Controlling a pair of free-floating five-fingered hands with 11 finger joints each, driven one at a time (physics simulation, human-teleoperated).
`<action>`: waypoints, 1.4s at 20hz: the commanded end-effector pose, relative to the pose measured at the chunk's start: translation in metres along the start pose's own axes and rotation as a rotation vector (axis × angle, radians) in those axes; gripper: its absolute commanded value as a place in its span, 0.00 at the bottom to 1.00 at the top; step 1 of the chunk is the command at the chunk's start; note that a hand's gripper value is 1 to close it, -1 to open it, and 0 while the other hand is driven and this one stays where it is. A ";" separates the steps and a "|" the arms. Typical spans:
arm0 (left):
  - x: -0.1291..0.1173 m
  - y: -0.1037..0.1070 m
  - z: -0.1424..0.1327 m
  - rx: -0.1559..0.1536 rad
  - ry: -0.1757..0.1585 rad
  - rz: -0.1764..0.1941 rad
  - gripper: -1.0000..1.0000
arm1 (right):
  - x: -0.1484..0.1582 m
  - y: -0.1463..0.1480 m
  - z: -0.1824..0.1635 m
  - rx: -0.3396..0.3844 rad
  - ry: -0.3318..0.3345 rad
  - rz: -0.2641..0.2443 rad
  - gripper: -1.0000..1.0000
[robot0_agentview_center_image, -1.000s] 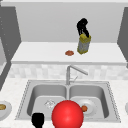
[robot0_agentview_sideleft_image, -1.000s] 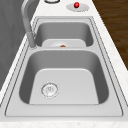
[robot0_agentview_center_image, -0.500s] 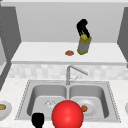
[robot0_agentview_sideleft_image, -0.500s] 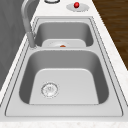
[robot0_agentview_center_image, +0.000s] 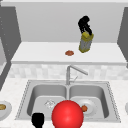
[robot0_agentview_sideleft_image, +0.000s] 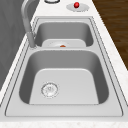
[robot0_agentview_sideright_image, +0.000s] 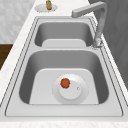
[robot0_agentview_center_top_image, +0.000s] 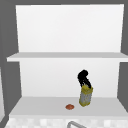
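My right hand (robot0_agentview_center_image: 84, 23) hangs over the shelf behind the sink, fingers curled round the yellow top of a grey grater (robot0_agentview_center_image: 86, 44). The grater leans to one side, its lower end at the shelf (robot0_agentview_center_image: 37, 53). In the upper view the same hand (robot0_agentview_center_top_image: 83, 77) grips the grater (robot0_agentview_center_top_image: 86, 97) just right of a small orange-brown item (robot0_agentview_center_top_image: 69, 107), which lies on the shelf (robot0_agentview_center_image: 69, 53). A black knob-like shape shows low in the front view, beside a big red ball (robot0_agentview_center_image: 67, 115).
The faucet (robot0_agentview_center_image: 72, 71) stands between two basins. A white plate (robot0_agentview_sideright_image: 77, 96) with an orange-red piece (robot0_agentview_sideright_image: 65, 83) lies in the right basin. Small plates sit on the counter at either end (robot0_agentview_sideright_image: 40, 7) (robot0_agentview_sideleft_image: 83, 7). A second shelf (robot0_agentview_center_top_image: 65, 56) runs higher up.
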 end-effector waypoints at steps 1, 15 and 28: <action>0.000 0.000 0.000 0.000 0.000 0.000 0.50 | -0.010 -0.011 0.020 0.003 0.031 0.036 1.00; 0.000 0.000 0.000 0.000 0.000 0.000 0.50 | 0.002 0.023 0.097 -0.022 0.093 -0.011 1.00; 0.000 0.000 0.000 0.000 0.000 0.000 0.50 | 0.027 0.078 0.170 0.009 0.073 -0.028 1.00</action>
